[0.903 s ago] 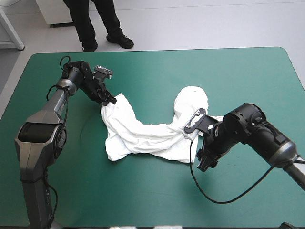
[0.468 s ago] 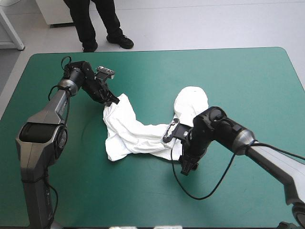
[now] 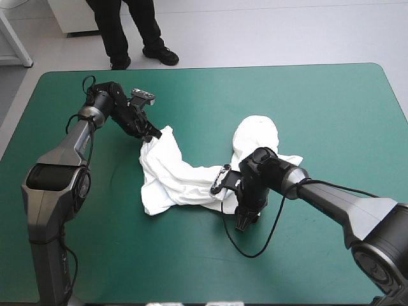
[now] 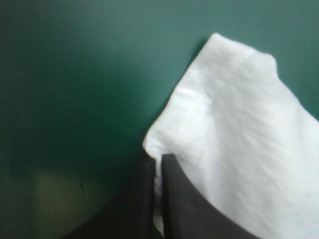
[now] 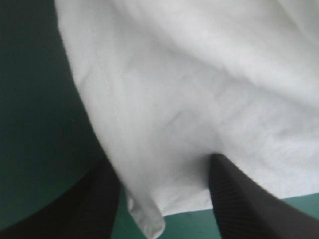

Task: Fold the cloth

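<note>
— Nearest item first?
— The right gripper (image 3: 244,220), low over the teal-green cover (image 3: 331,102), at the near edge of the T-shirt (image 3: 185,178). Its black fingers (image 5: 94,209) stand well apart. A hemmed edge of the white cloth lies between them, with one loose corner drooping toward the cover. Nothing is clamped. I cannot tell whether either finger touches the cloth.

— The T-shirt itself?
— Crumpled, unfolded, lying about the middle of the cover and well away from every edge. It runs as a rumpled band. There is a broad bunch at the near left, a narrower stretch across the middle beside the right wrist, and a rounded hump toward the far right. From the near-left bunch a further part climbs toward the far left.

— And at that far-left end?
— The left gripper (image 3: 153,134). Its fingers (image 4: 179,209) are all but closed and meet in a point, with a thin fold of the T-shirt pinched between them. The piece held is a corner with a stitched hem. It spreads ahead of the fingertips and off to one side, and the other side is bare cover.

— Is that corner raised off the cover?
— I cannot tell from here.
</note>
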`<state>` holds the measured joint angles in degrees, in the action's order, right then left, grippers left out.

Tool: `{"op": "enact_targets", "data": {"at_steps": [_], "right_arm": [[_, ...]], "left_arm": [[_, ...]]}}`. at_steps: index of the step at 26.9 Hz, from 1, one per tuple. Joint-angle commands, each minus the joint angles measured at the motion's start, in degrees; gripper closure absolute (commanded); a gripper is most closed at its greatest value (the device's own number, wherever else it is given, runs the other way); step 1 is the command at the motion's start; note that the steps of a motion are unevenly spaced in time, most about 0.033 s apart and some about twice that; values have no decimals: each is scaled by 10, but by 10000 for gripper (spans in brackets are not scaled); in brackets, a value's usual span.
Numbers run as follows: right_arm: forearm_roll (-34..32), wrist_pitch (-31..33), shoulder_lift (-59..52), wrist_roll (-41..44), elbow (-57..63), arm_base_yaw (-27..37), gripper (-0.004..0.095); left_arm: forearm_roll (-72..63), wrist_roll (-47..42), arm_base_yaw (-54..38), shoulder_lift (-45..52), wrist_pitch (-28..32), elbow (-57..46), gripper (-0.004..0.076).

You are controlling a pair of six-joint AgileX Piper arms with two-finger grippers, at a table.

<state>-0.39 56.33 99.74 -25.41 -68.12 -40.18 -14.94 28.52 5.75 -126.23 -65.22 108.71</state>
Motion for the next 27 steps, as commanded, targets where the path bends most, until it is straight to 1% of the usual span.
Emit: {"op": "enact_targets", "data": {"at_steps": [1,2,4,7,9,11,15,18,19,20,21,22,23,27], "right_arm": [[14,5,15,2,-3,-1,622],[14,11,21,2,-3,-1,708],[19,22,32,4,-3,-1,927],[30,24,37,18,-2,-1,916],[30,30,35,30,-3,-1,916],[23,59,25,41,-7,-1,916],[-11,95,-28,80,-15,-1,916],[-54,119,-86,109,-37,-1,916],[-78,150,-129,130,-62,-1,923],[-86,153,-148,137,-74,-1,925],[-91,152,-197,150,-101,-1,925],[-96,152,-216,150,-114,-1,925],[-109,152,-258,154,-148,-1,925],[-184,152,-312,191,-248,-1,925]], "left_arm": [[-21,-1,9,12,-1,2,734],[-23,-1,9,12,-1,2,734],[-24,-3,9,12,-1,2,734],[-35,-3,9,12,-5,2,734],[-44,-3,9,13,-25,2,734],[-44,-3,9,21,-51,2,734],[-44,-7,9,64,-72,2,734],[-40,-19,9,114,-87,2,734],[-37,-39,9,156,-87,2,734],[-37,-41,9,174,-87,2,734],[-37,-53,9,220,-87,2,734],[-37,-59,9,243,-87,2,734],[-37,-65,9,292,-87,2,734],[-51,-65,9,378,-81,3,734]]}}
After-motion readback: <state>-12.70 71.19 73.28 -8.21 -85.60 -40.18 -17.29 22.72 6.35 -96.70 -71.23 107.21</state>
